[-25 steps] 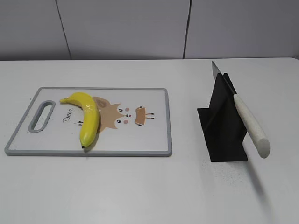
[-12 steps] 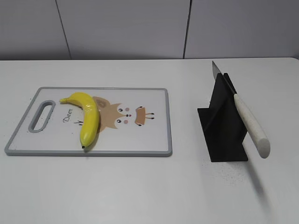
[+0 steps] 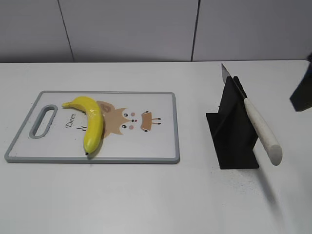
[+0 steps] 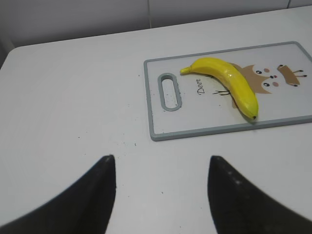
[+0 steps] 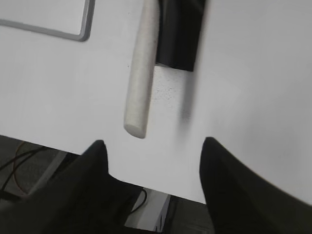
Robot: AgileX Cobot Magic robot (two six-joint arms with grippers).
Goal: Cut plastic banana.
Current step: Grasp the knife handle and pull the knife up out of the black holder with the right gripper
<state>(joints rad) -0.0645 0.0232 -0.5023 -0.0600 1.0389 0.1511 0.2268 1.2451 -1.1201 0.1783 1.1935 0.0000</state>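
Observation:
The yellow plastic banana (image 3: 91,123) lies on the white cutting board (image 3: 146,151) at the left; it also shows in the left wrist view (image 4: 227,84). A knife with a white handle (image 3: 262,130) leans in a black stand (image 3: 234,131); the handle also shows in the right wrist view (image 5: 142,73). My left gripper (image 4: 161,168) is open and empty over bare table, short of the board. My right gripper (image 5: 153,148) is open and empty near the table's front edge, just short of the handle's end. A dark part of the right arm (image 3: 303,92) shows at the right edge.
The board (image 4: 204,132) has a grey rim, a handle slot (image 3: 43,121) and a deer print. The white table (image 3: 146,195) ends at a grey wall behind. Cables and floor show below the table edge in the right wrist view (image 5: 146,209).
A dark part of the right arm has come into the exterior view at the right edge. The banana, board and knife have not moved.

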